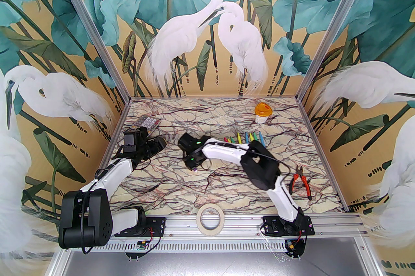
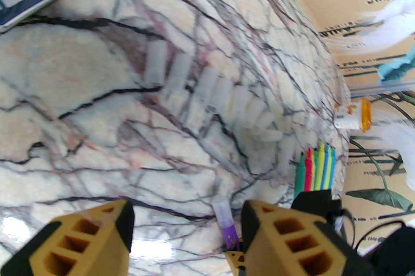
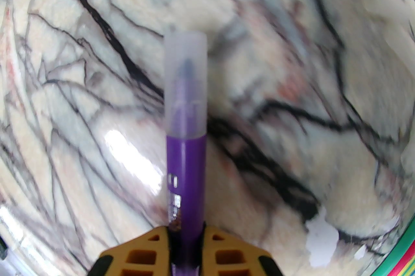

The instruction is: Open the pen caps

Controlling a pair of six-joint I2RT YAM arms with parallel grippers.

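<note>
Lengthwise, the purple pen (image 3: 186,171) juts cap-first from the right gripper (image 3: 186,232).

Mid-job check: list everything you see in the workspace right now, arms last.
purple pen: one, purple, held over the table
pen cap: one, clear, on the purple pen
loose caps: a row, count unclear, clear, mid-table
pens: a row of several, mixed bright colours, far right of centre
calculator: one, grey, far left
container: one, white with orange lid, far right
pliers: one, orange-red handles, right side
tape roll: one, pale, near rail
left gripper: open, near the capped end
right gripper: shut on the purple pen
</note>
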